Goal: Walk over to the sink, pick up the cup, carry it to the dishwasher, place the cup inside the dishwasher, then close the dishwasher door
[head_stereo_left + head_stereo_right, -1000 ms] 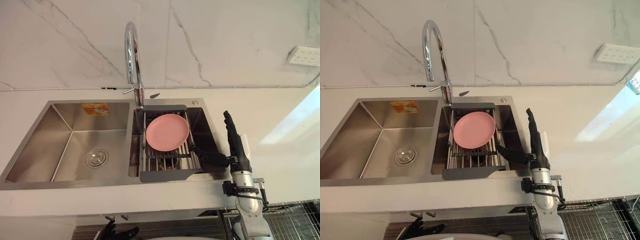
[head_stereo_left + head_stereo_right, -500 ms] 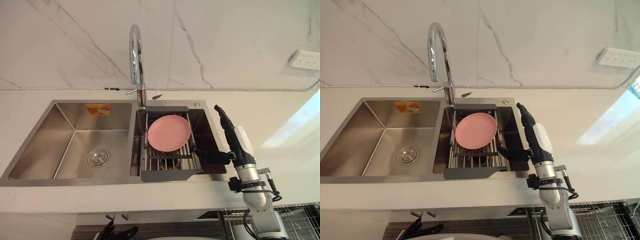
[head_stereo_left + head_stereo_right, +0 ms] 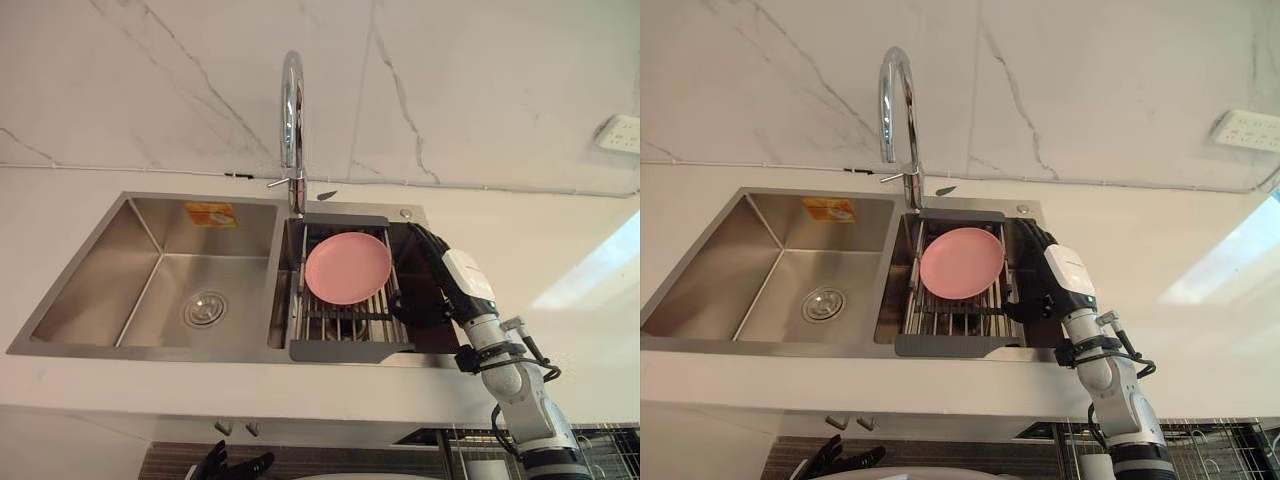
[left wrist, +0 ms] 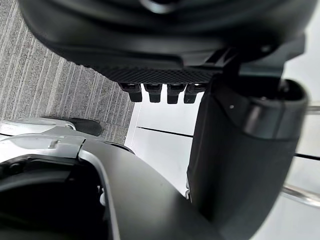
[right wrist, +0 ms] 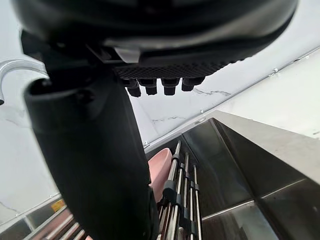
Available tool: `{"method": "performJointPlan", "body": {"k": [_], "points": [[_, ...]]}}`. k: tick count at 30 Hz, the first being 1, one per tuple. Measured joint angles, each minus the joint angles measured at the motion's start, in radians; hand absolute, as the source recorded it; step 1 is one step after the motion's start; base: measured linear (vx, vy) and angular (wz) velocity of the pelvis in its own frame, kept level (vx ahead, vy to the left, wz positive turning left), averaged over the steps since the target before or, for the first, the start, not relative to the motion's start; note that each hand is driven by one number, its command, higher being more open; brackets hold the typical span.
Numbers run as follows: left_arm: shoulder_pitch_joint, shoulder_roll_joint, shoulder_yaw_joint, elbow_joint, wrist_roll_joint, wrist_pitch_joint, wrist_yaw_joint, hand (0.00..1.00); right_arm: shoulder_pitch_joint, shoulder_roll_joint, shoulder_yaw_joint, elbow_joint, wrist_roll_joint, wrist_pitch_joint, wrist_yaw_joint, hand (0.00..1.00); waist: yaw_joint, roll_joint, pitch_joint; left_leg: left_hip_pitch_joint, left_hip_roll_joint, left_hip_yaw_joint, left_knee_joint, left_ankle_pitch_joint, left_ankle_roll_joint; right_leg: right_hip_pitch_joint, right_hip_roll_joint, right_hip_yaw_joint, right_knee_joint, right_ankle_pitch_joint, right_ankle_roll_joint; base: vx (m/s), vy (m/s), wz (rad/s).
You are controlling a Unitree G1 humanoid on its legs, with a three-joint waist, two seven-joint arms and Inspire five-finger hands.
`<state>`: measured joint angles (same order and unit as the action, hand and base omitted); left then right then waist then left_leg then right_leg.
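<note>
My right hand (image 3: 440, 265) reaches over the right basin of the steel sink (image 3: 90, 345), open, with straight fingers just to the right of a grey drying rack (image 3: 350, 350). A pink plate (image 3: 347, 268) lies on that rack. In the right wrist view the fingers (image 5: 155, 85) and thumb (image 5: 95, 150) stand apart with nothing between them, and the pink plate (image 5: 161, 167) and rack bars (image 5: 182, 200) lie past them. I see no cup; something dark under the rack bars is hidden. My left hand (image 3: 235, 465) hangs open below the counter edge.
A tall chrome faucet (image 3: 291, 110) rises behind the divider between the basins. The left basin holds only its drain (image 3: 205, 308). White counter runs to the right, with a wall socket (image 3: 622, 132) above it. A wire basket (image 3: 1210, 440) shows below the counter at lower right.
The right hand has swung left from above the counter to over the right basin beside the rack, turning its white-covered back upward. The camera has also shifted a little.
</note>
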<state>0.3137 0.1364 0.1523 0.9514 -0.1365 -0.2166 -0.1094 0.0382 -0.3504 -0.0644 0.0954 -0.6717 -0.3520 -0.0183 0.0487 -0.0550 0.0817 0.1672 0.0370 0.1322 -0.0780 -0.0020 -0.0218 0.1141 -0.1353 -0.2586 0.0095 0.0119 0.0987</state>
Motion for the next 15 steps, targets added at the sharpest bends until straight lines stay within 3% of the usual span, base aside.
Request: {"method": "performJointPlan", "body": {"k": [15], "points": [[0.005,-0.002,0.017,-0.011,0.002,0.014,-0.006,1.00,-0.100,-0.013,0.035,0.134,-0.197,0.009,-0.018,1.00,0.017,-0.009,-0.004,-0.002,-0.008,-0.038,-0.009,0.017,0.003,0.017,-0.006,-0.038,-0.009,0.001,0.001,-0.04,-0.014,0.07]]}}
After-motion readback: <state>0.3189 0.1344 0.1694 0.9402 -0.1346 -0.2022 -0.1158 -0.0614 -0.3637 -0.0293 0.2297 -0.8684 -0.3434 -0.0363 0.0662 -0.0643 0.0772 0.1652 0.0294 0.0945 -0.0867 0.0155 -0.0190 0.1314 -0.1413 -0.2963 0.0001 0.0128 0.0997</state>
